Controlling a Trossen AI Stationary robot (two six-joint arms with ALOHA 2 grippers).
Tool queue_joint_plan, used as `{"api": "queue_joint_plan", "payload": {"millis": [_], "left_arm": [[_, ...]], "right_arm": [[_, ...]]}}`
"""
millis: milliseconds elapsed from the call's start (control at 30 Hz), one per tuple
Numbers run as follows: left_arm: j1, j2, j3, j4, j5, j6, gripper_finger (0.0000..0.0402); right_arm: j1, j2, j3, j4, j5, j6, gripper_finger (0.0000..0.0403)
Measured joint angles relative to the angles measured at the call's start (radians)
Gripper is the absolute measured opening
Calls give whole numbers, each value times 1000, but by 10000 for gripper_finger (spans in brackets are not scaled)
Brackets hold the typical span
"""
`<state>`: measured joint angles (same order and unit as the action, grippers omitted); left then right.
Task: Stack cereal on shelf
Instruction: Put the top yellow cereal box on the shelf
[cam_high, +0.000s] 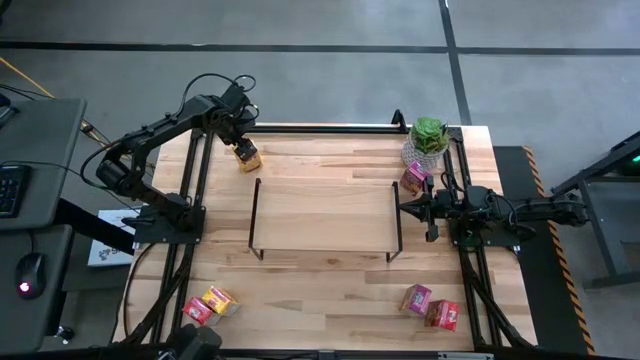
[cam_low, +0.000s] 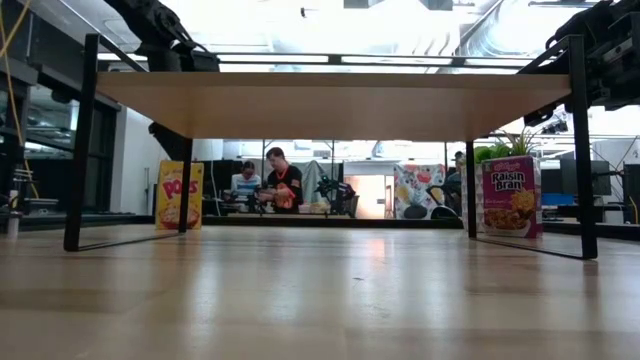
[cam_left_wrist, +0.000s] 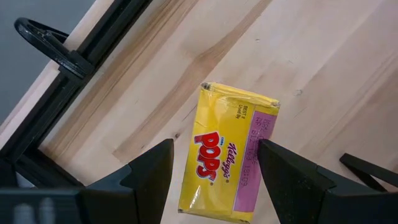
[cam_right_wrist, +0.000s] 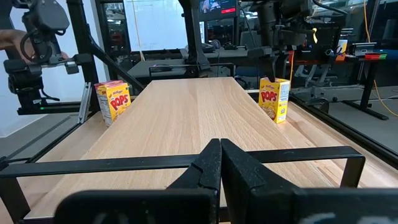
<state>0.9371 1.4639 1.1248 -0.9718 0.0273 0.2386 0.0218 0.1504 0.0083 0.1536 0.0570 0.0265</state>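
A yellow cereal box (cam_high: 248, 158) (cam_left_wrist: 229, 160) stands upright on the table near the far left corner, beyond the shelf's (cam_high: 325, 215) left end. My left gripper (cam_high: 240, 144) (cam_left_wrist: 214, 149) hangs over it, pointing down and open, one finger on either side of the box top. I see no touch. In the low view the box (cam_low: 180, 195) stands on its base behind the shelf top (cam_low: 330, 100). My right gripper (cam_high: 408, 208) (cam_right_wrist: 221, 162) waits shut at the shelf's right end, level and holding nothing.
A magenta cereal box (cam_high: 413, 178) (cam_low: 510, 195) stands by a potted plant (cam_high: 428, 135) at the far right. A red box (cam_high: 197, 311) and a yellow box (cam_high: 219, 300) sit near left. A magenta box (cam_high: 416, 298) and a red box (cam_high: 442, 314) sit near right. People sit beyond the table.
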Motion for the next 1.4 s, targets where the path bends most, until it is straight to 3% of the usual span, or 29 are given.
{"api": "queue_joint_plan", "payload": {"millis": [1133, 1400], "left_arm": [[-1, -95, 23, 1, -13, -36, 226], [-2, -95, 24, 1, -13, 17, 294]], "right_arm": [[0, 0, 0, 0, 0, 0, 0], [0, 0, 0, 0, 0, 0, 0]]}}
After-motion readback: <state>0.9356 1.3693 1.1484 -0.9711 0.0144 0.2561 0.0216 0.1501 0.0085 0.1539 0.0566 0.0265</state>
